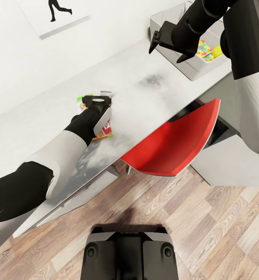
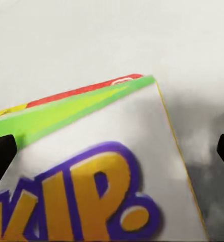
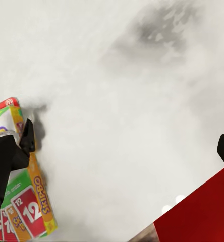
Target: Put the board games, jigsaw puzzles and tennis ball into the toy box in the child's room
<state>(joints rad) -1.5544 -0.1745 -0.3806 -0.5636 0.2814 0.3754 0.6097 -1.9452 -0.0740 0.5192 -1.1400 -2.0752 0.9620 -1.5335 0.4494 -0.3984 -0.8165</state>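
Left gripper [image 1: 99, 102]: reaching down, fingers spread, one over board game [image 2: 92, 171], one past its edge | game: flat mid-table [image 1: 153, 93], green-edged, purple-yellow lettering

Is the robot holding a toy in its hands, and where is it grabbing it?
No. The left hand is open over the board game, one finger past its edge. The right hand is open above the table.

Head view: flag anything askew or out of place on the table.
The board game lies at a slant on the pale table, away from the toy box, with the left gripper over it. Nothing looks spilled or damaged.
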